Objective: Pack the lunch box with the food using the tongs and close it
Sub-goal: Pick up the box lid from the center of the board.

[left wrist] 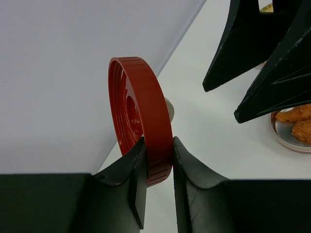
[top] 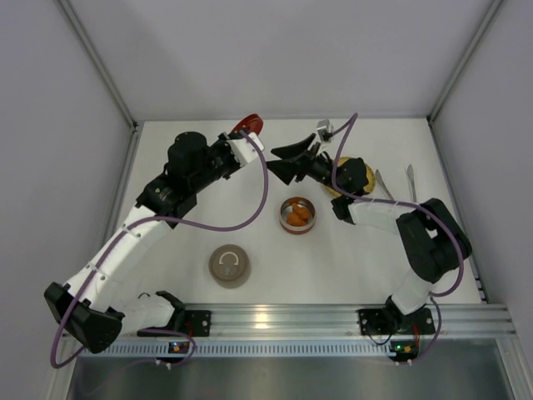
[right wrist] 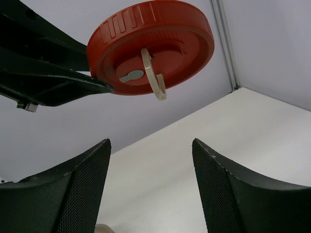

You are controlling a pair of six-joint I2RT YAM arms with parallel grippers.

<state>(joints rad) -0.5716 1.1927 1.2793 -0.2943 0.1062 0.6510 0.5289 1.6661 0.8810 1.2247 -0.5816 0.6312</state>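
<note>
Just left of centre, the left gripper (left wrist: 159,143) is pinched tight on the rim of the red lid (left wrist: 141,111), holding it up on its edge. Just right of it, the right gripper (right wrist: 150,145) gapes wide and holds nothing, facing the lid's top. Nearer, the tin (top: 281,215) holds orange chunks (top: 297,217). The tongs (top: 410,182) lie far right on the counter (top: 358,258), pointing near to far, closest to the right arm.

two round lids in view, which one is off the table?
The red lid: it is held on edge in the left gripper, clear of the surface. The tan lid lies flat on the table, with no gripper on it.
</note>
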